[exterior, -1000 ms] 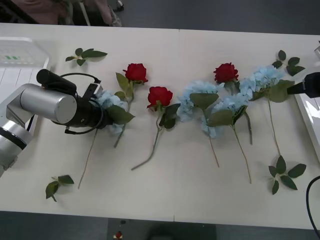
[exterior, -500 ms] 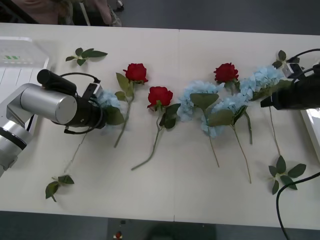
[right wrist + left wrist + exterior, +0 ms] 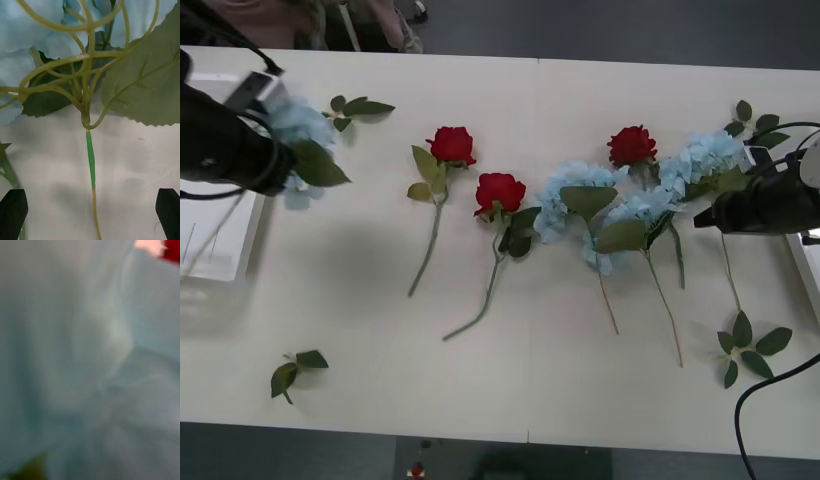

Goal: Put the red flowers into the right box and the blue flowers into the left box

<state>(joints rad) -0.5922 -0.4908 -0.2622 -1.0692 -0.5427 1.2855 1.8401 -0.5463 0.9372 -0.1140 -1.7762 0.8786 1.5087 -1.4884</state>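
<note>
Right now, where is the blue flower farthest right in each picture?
Front view: blue flower at far right, by the right gripper.
Right wrist view: its stem runs up the middle, between open fingers.
Left wrist view: too blurred to tell.
Shared landmark: its big leaf beside the stem.

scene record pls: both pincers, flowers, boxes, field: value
left pincer: at the table's left edge beside the left box, carrying a blue flower lifted off the table
right pincer: open, black fingers either side of the rightmost blue flower's stem, not gripping
red flowers: three roses lying on the table, untouched
blue flowers on table: cluster right of centre, stems toward the robot
right box: sliver at the right edge, contents cannot be told
loose leaf sprigs: scattered on the table
</note>
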